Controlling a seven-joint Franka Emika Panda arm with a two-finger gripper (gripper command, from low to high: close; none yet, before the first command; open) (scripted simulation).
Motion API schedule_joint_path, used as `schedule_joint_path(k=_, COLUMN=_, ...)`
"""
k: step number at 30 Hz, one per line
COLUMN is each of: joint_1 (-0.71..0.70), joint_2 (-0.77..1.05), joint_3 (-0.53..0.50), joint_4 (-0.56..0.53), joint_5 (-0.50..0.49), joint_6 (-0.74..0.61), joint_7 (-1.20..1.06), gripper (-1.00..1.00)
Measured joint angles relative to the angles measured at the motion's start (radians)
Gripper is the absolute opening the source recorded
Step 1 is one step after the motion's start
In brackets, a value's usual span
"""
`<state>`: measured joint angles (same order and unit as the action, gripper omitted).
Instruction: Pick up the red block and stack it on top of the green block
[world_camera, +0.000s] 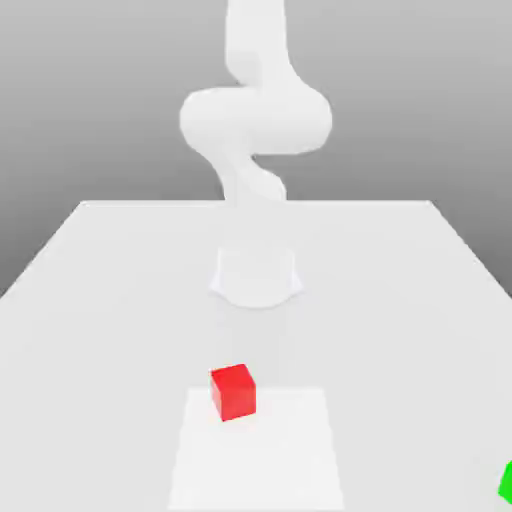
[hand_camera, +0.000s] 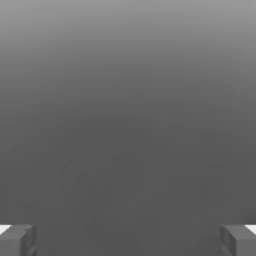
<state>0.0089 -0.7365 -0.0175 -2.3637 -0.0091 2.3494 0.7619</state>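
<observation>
Exterior view: the red block (world_camera: 233, 393) sits on a pale square patch (world_camera: 258, 460) of the table (world_camera: 120, 330), in front of the white arm (world_camera: 257, 120); the green block (world_camera: 507, 484) is cut off at this view's right edge. The hand view instead shows the gripper (hand_camera: 128, 241), fingers spread wide apart, nothing between them, against grey.

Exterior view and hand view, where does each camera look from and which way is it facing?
Exterior view: off the arm, facing its base across the table; the red block and part of the green block are in sight, with the white arm.
Hand view: on the hand, looking out past the open gripper at plain grey.
Shared: no block or table appears common to both.
</observation>
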Motion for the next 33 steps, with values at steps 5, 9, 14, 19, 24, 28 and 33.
schedule_joint_path(k=5, joint_1=0.017, joint_2=0.154, joint_3=-0.041, joint_4=-0.150, joint_5=-0.017, joint_6=0.119, joint_7=-0.094, gripper=0.00)
schedule_joint_path(k=9, joint_1=0.028, joint_2=0.278, joint_3=-0.074, joint_4=-0.269, joint_5=-0.029, joint_6=0.213, joint_7=-0.172, gripper=0.00)
schedule_joint_path(k=14, joint_1=0.041, joint_2=0.448, joint_3=-0.117, joint_4=-0.429, joint_5=-0.041, joint_6=0.341, joint_7=-0.281, gripper=0.00)
schedule_joint_path(k=19, joint_1=0.060, joint_2=0.709, joint_3=-0.142, joint_4=-0.536, joint_5=0.001, joint_6=0.538, joint_7=-0.409, gripper=0.00)
schedule_joint_path(k=24, joint_1=-0.014, joint_2=0.905, joint_3=-0.043, joint_4=-0.519, joint_5=0.111, joint_6=0.701, joint_7=-0.495, gripper=0.00)
schedule_joint_path(k=28, joint_1=-0.027, joint_2=0.923, joint_3=-0.029, joint_4=-0.516, joint_5=0.115, joint_6=0.717, joint_7=-0.498, gripper=-1.00)
schedule_joint_path(k=33, joint_1=-0.020, joint_2=0.894, joint_3=-0.040, joint_4=-0.521, joint_5=0.097, joint_6=0.692, joint_7=-0.485, gripper=-1.00)
